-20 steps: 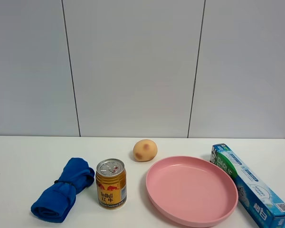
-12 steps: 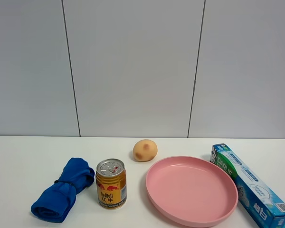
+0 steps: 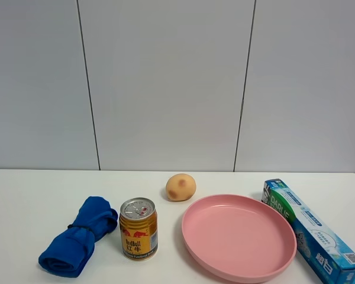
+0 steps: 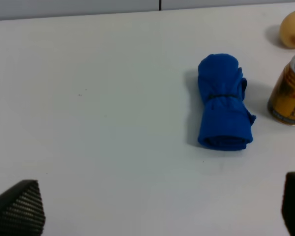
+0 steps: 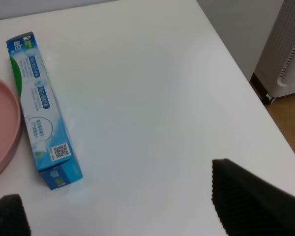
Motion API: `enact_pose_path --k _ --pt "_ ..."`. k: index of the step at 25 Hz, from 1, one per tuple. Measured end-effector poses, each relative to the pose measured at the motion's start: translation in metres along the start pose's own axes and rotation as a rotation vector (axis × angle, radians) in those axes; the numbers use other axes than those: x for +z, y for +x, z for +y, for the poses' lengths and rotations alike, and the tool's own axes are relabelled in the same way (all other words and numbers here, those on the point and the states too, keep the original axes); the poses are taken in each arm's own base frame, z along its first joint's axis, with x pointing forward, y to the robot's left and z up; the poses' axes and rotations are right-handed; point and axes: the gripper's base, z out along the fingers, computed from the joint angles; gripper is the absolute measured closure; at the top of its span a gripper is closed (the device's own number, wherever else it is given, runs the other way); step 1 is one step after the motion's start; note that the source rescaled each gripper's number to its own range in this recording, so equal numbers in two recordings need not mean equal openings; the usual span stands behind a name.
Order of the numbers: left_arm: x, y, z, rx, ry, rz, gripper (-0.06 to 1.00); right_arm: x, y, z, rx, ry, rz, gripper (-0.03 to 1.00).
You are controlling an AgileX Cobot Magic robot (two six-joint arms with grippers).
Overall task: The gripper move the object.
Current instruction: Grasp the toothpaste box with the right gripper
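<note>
The green and light blue toothpaste box [image 3: 310, 231] lies flat on the white table at the right, right beside the pink plate [image 3: 239, 236]. It also shows in the right wrist view [image 5: 39, 108], untouched. No arm shows in the exterior high view. My right gripper [image 5: 132, 216] is open, its dark fingertips [image 5: 246, 201] wide apart above bare table to the side of the box. My left gripper [image 4: 157, 206] is open and empty, fingertips [image 4: 19, 206] far apart, some way from the rolled blue cloth [image 4: 222, 102].
A gold drink can [image 3: 138, 228] stands between the blue cloth [image 3: 78, 236] and the plate. A tan round object [image 3: 180, 187] lies behind the plate. The table's right edge [image 5: 246, 78] drops to the floor, where a white appliance [image 5: 287, 49] stands.
</note>
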Motion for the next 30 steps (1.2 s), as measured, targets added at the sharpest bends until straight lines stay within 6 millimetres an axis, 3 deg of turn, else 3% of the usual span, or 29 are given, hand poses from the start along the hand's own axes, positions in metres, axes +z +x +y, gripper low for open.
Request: enact_pose_path --k 24,27,30 --pt "0.0 0.0 0.0 -0.001 0.0 0.0 -0.06 -0.001 -0.001 0.005 0.028 -0.054 -0.003 0.3" --pt "0.0 0.0 0.0 -0.001 0.0 0.0 -0.06 -0.013 -0.017 0.005 0.019 -0.059 -0.085 0.3" --pt "0.0 0.0 0.0 -0.001 0.0 0.0 -0.06 -0.028 -0.054 0.007 -0.034 -0.061 -0.182 0.3"
